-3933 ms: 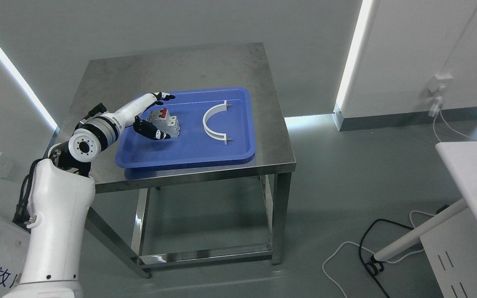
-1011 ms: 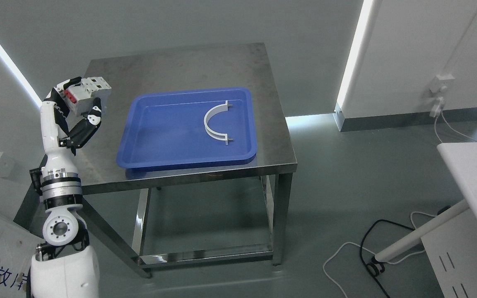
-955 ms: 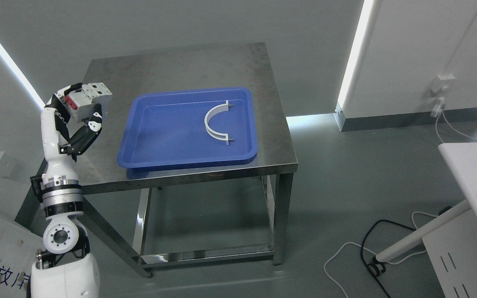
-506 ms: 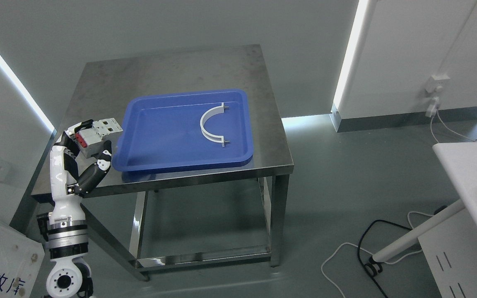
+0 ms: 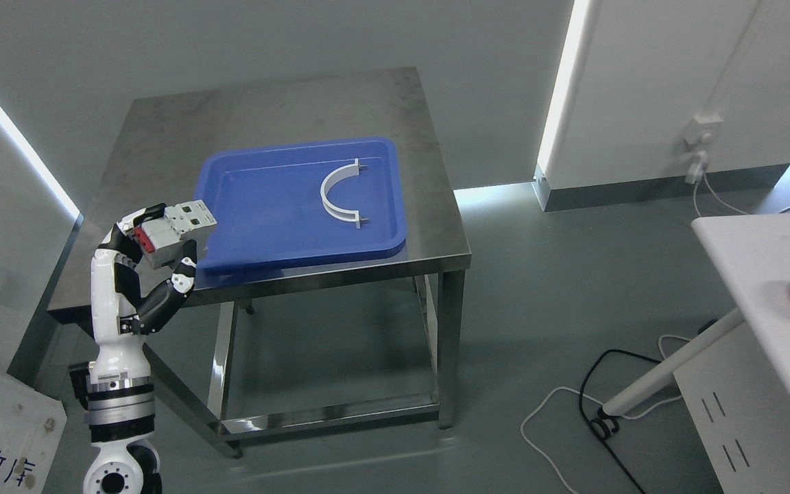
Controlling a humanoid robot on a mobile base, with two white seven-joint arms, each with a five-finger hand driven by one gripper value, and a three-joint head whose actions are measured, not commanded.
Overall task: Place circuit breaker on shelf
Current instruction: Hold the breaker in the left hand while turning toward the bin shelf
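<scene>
The left hand (image 5: 155, 257) has its fingers clamped on the circuit breaker (image 5: 172, 232), held up off the worktop (image 5: 162, 137), long axis pointing toward two o'clock. No shelf is in view.

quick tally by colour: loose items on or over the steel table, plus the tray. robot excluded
Blue: 1, the tray
White: 1, the curved bracket lying in the tray
Grey with red switch: 1, the circuit breaker gripped in the left hand, off the tray at the table's near left corner
Total: 3
</scene>
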